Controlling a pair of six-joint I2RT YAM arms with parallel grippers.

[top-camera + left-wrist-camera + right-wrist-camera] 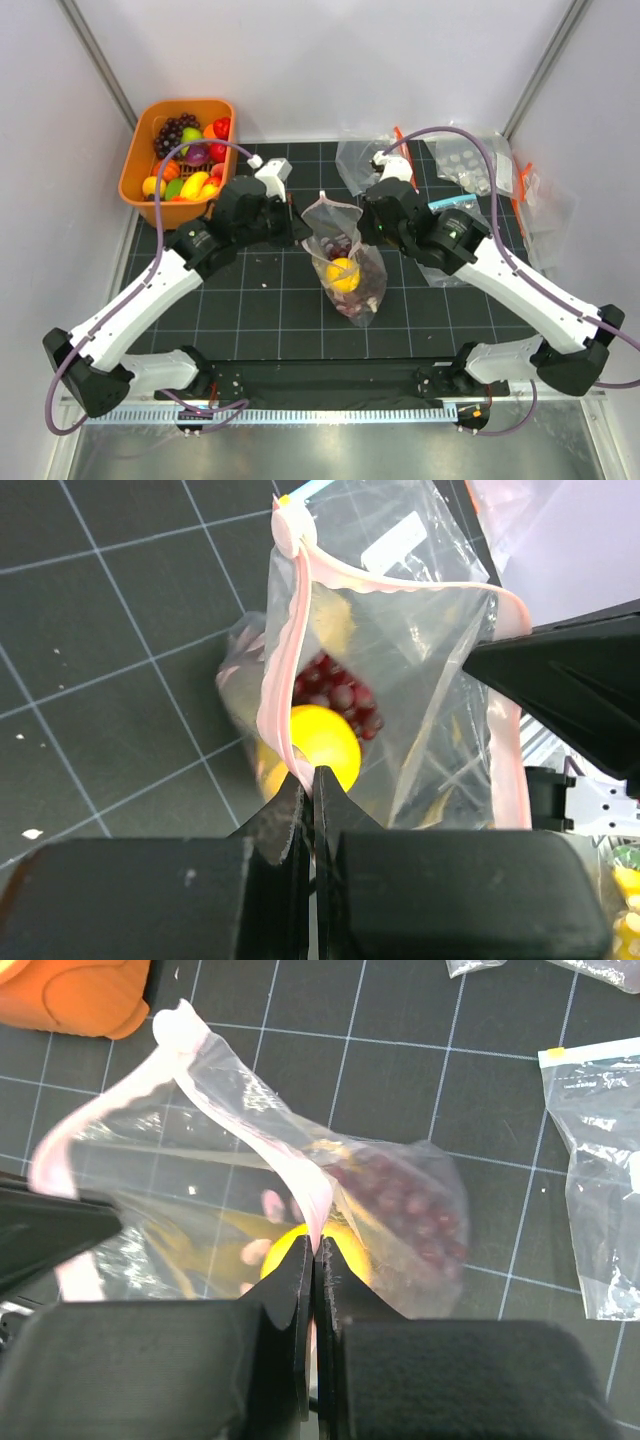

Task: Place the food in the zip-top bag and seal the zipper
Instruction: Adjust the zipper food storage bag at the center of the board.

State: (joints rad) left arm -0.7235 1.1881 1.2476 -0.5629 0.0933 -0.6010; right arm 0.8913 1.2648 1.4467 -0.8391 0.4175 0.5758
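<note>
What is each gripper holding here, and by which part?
Both hold the bag by its zipper: the left gripper is shut on one side of the mouth, the right gripper on the opposite side.

The left arm (150,290) and the right arm (520,283) reach inward from their bases, elbows bent, wrists facing each other. The left gripper (310,780) is closed — fingers pressed together on the zipper (278,680). The right gripper (312,1250) is closed too, pinching the zipper's opposite side.
</note>
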